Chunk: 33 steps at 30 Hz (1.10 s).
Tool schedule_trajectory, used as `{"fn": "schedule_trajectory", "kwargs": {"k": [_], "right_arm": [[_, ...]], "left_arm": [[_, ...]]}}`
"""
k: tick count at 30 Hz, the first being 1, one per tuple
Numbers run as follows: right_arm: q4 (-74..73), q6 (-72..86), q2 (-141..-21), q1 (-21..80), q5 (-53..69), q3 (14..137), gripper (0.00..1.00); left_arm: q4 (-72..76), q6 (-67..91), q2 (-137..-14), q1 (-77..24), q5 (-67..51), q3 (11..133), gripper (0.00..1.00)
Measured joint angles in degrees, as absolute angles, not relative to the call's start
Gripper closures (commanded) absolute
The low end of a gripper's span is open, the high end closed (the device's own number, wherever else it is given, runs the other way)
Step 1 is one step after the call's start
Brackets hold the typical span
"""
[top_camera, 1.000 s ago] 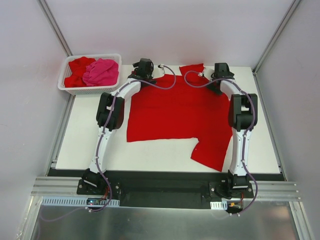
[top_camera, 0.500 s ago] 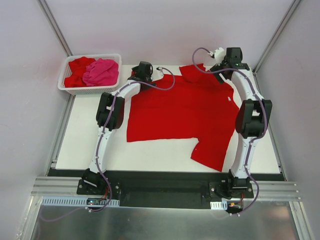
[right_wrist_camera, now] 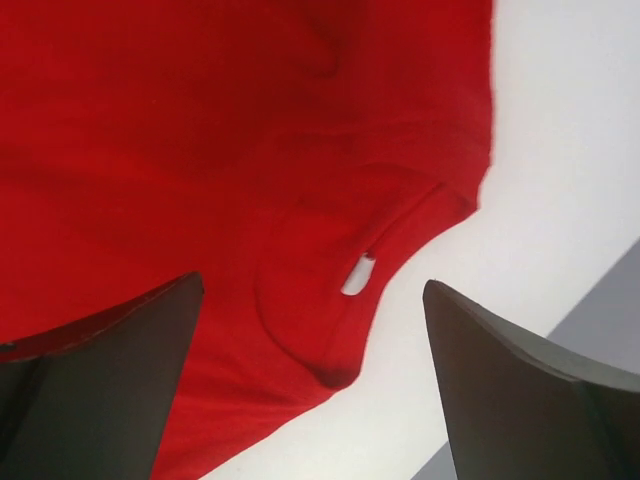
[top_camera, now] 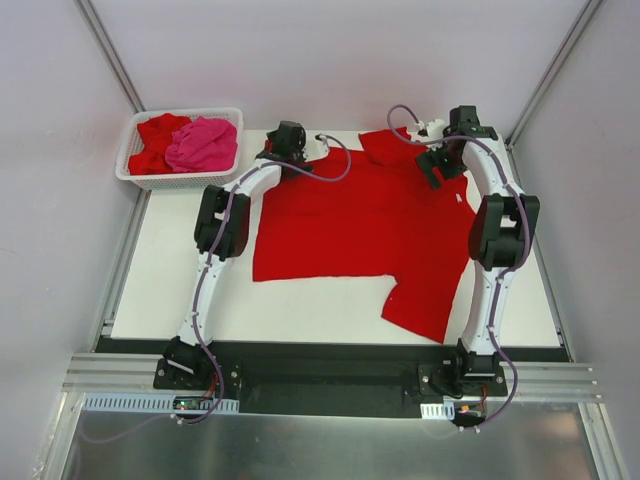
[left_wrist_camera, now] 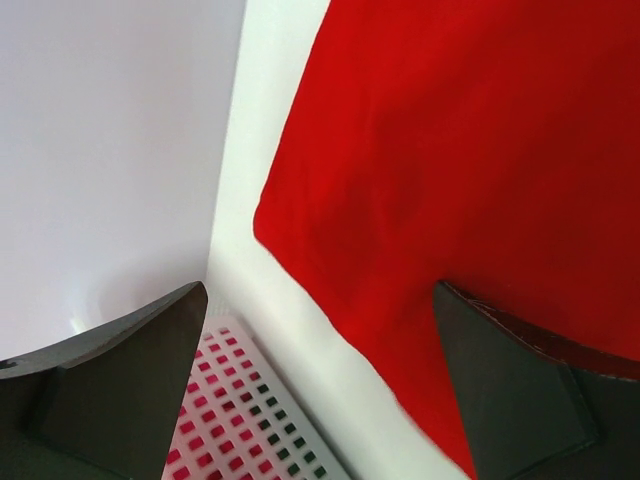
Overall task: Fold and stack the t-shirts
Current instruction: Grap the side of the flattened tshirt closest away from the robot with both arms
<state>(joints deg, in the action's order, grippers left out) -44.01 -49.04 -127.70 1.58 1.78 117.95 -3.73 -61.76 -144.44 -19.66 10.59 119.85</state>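
Note:
A bright red t-shirt (top_camera: 360, 225) lies spread flat on the white table, one sleeve reaching toward the front right. My left gripper (top_camera: 283, 142) hovers open at the shirt's back left corner; in the left wrist view (left_wrist_camera: 320, 290) its fingers straddle the shirt's edge (left_wrist_camera: 450, 180) and bare table. My right gripper (top_camera: 438, 165) is open above the shirt's back right part. In the right wrist view (right_wrist_camera: 312, 285) the collar with its white label (right_wrist_camera: 357, 275) lies between the fingers, nothing held. A hot pink t-shirt (top_camera: 203, 143) and another red one (top_camera: 155, 135) sit crumpled in the basket.
The white lattice basket (top_camera: 128, 160) stands at the table's back left corner, close beside my left gripper; its wall (left_wrist_camera: 250, 410) shows in the left wrist view. Grey enclosure walls rise around the table (top_camera: 170, 270). A black rail runs along the near edge.
My right arm swung up toward the back right corner, then brought its gripper down over the shirt's collar area. The left arm and the shirt have barely moved.

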Motion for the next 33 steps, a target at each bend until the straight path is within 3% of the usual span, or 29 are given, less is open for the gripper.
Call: {"fn": "schedule_trajectory", "kwargs": {"k": [12,19,28,33], "right_arm": [[-47.79,-50.57,-123.22,1.63,5.45,109.65,0.04],[-42.50,-51.64,-120.25,1.83,2.96,105.73,0.04],[-42.70,-52.27,-119.94,3.68,4.36,105.43,0.04],[-46.78,-53.47,-113.62,7.16,7.38,96.88,0.02]], "left_arm": [[-2.50,-66.96,-148.51,-15.27,12.03,125.23,0.03],[-1.65,-67.05,-148.05,-14.70,13.61,123.92,0.02],[-3.68,-62.33,-140.68,-17.98,17.76,116.22,0.01],[-3.73,-59.22,-129.62,-20.43,21.08,106.78,0.01]]}}
